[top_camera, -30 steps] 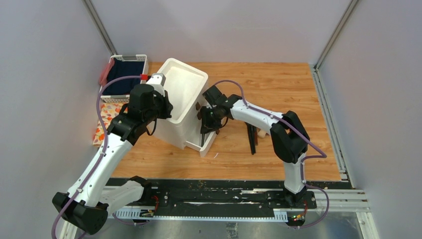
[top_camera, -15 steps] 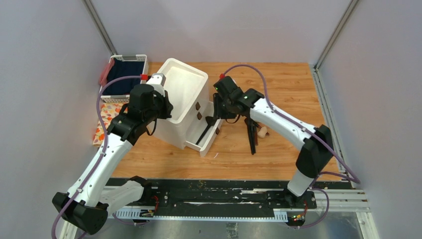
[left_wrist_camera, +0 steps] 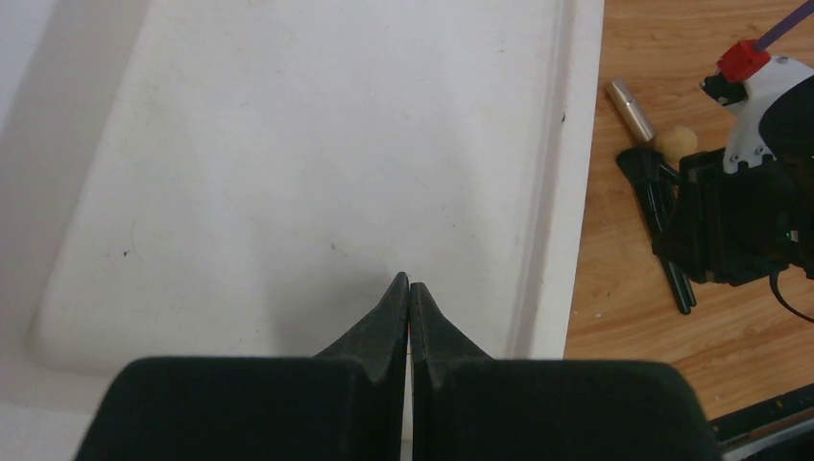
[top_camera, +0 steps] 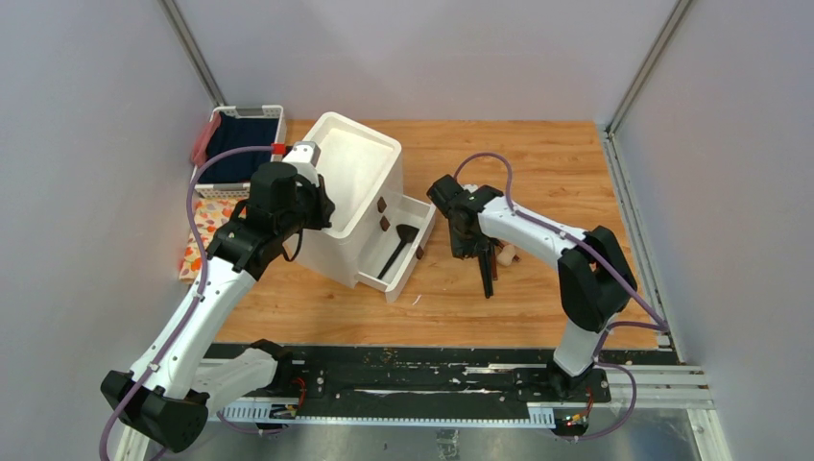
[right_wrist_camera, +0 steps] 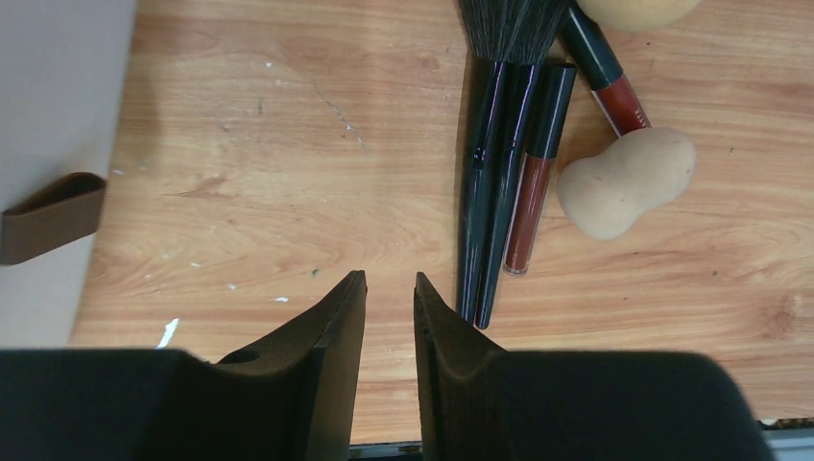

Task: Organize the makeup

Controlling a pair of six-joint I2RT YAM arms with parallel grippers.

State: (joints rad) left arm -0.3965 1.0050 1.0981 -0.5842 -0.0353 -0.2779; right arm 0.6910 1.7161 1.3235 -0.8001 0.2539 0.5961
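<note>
The right claw (right_wrist_camera: 390, 279) was seen low over the bench (right_wrist_camera: 250, 144), its jaws parted by a narrow gap with nothing between them. The makeup was laid out on the bench just to the right of the white drawer box (top_camera: 350, 206), and in the wrist view it lay ahead of the claw and off to one side. Two slim black sticks (right_wrist_camera: 491, 192) were placed side by side, with a reddish-brown stick (right_wrist_camera: 531, 206) touching them and a beige sponge (right_wrist_camera: 629, 182) just beside that. A red-and-black tube (right_wrist_camera: 607, 77) was laid at a slant past the sponge, and a second beige piece (right_wrist_camera: 638, 8) was cut off by the frame's top edge. None of these was touched by the claw. The near ends of the black sticks were closest to it, just beside one finger. A brown knob (right_wrist_camera: 48, 216) on the box's front was seen on the claw's other side.

One black brush (top_camera: 396, 252) was found lying in the box's open drawer (top_camera: 419, 216). The left claw (left_wrist_camera: 410, 285) was held over the box's white top, its fingers pressed together on nothing.
</note>
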